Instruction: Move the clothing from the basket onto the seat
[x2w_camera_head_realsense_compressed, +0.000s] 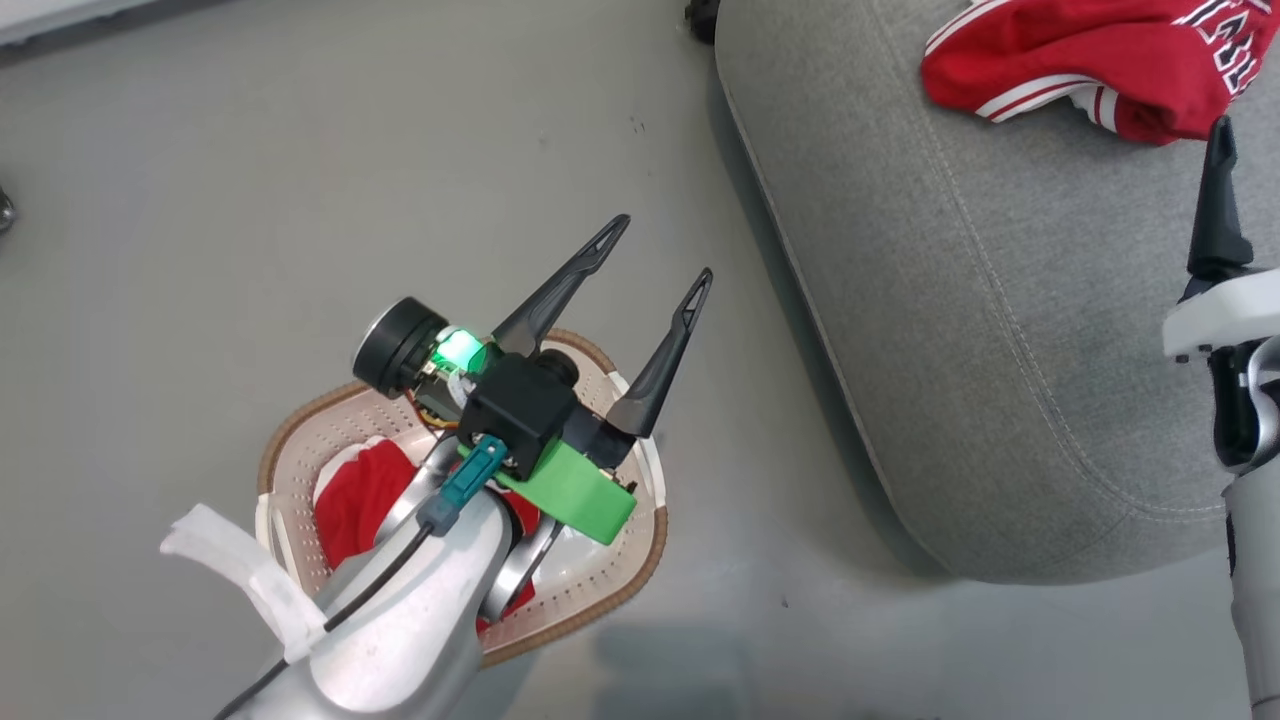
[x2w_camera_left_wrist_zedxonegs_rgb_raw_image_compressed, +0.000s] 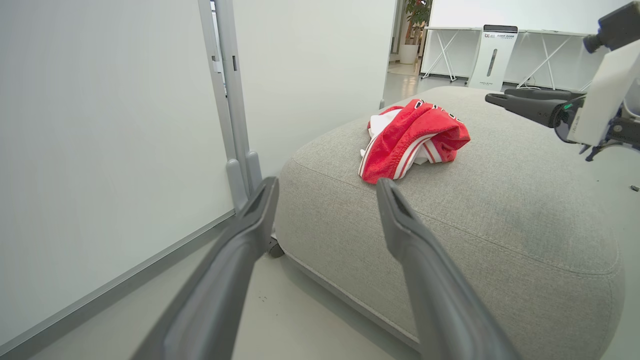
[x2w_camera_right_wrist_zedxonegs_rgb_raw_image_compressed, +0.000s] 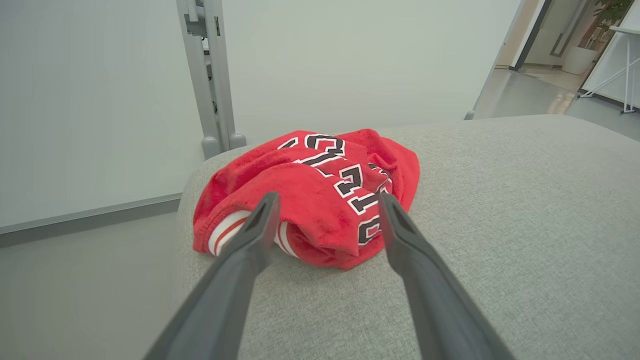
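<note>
While one red garment (x2w_camera_head_realsense_compressed: 1100, 60) lies on the seat (x2w_camera_head_realsense_compressed: 1000, 350), the other garment (x2w_camera_head_realsense_compressed: 360, 500) is in the basket (x2w_camera_head_realsense_compressed: 640, 570).
Both tools stand wide open and empty: left gripper (x2w_camera_head_realsense_compressed: 662, 248) above the basket, right gripper (x2w_camera_right_wrist_zedxonegs_rgb_raw_image_compressed: 327, 200) near the red garment.

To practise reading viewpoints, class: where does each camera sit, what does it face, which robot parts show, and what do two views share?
Head view: on the head, looking down at the floor, basket and seat; left gripper and forearm show.
Left wrist view: on the left wrist, facing the seat across the floor; own fingers and right gripper show.
Right wrist view: on the right wrist, over the seat, facing the red garment; own fingers show.
Both wrist views share that garment.
</note>
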